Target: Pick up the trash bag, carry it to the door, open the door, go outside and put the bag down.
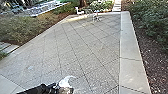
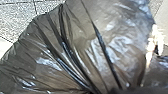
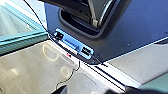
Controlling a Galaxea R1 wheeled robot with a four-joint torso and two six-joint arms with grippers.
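Observation:
At the bottom of the head view, left of the middle, my left gripper is out over the paving at the end of the dark arm, with a pale, shiny shape at it. The trash bag, thin, grey-brown and glossy, spreads large in the left wrist view. Its folds draw together toward my left gripper, which is shut on it. In the right wrist view, a glass panel with a teal frame stands beside the robot's own dark plate.
Paving stretches ahead, with a pale concrete border on its right. Bushes and a mulch bed line the right side, and a hedge the left. At the far end stand a white chair and other light furniture.

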